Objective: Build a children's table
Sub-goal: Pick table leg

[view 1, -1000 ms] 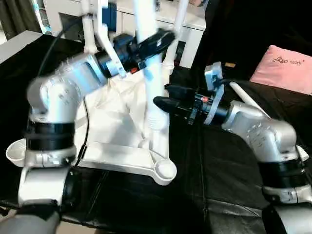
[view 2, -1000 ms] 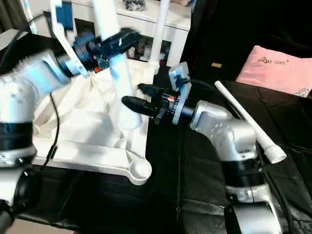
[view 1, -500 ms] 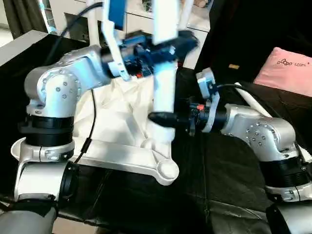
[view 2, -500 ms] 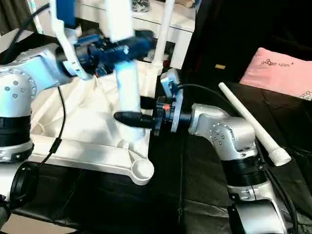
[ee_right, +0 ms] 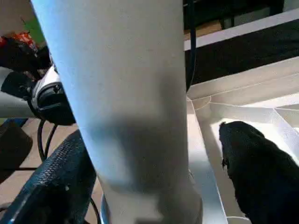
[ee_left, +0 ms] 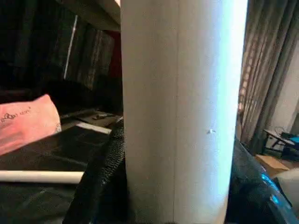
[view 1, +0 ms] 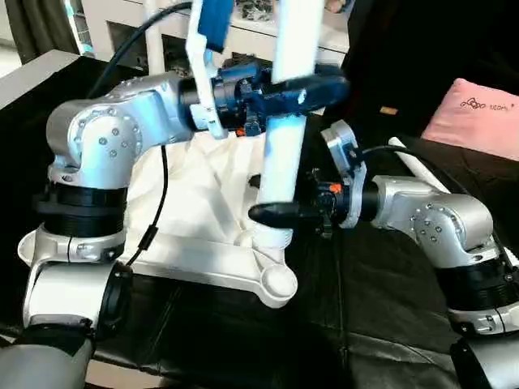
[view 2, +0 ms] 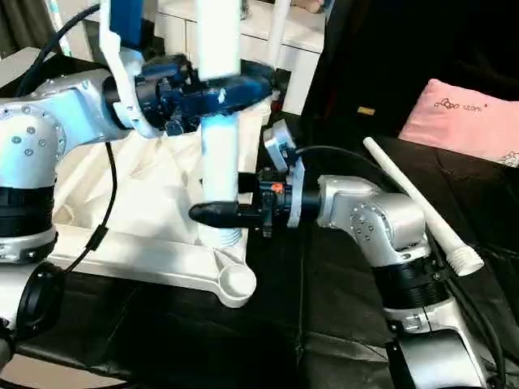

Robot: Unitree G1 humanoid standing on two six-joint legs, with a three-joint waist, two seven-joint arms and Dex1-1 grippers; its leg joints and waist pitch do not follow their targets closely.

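- The leg (view 1: 285, 146) stands nearly upright over the tabletop (view 1: 203, 203), which lies ribbed side up on the black surface (view 1: 243, 340). The leg's ribbed lower end hovers above the tabletop near the front edge, a little way back from the empty corner socket (view 1: 276, 284).
- The left gripper (view 1: 304, 87) is clamped round the leg high up; in the wrist view its black fingers (ee_left: 100, 182) hug the tube on both sides.
- The right gripper (view 1: 280, 212) is closing round the leg low down, one finger (ee_right: 51, 186) on each side of it.
- To my eye the leg is not over a socket yet. Pushed down where it is, it would land on a rib and could skid sideways or shove the tabletop along the black surface.
- Once there are two grips on one stiff tube, any disagreement between the arms could twist it, tilt it, or make it slip through the fingers.
- If it enters the socket tilted, it may jam partway.
- Two more legs, one (view 1: 152, 32) at the back left and one (view 2: 272, 32) at the back right, stand upright at the far edge; a swing of the held one could knock them.
- A spare leg (view 2: 413, 203) lies on the black surface just behind the right arm, near a pink cushion (view 1: 478, 113); that elbow could roll it away.
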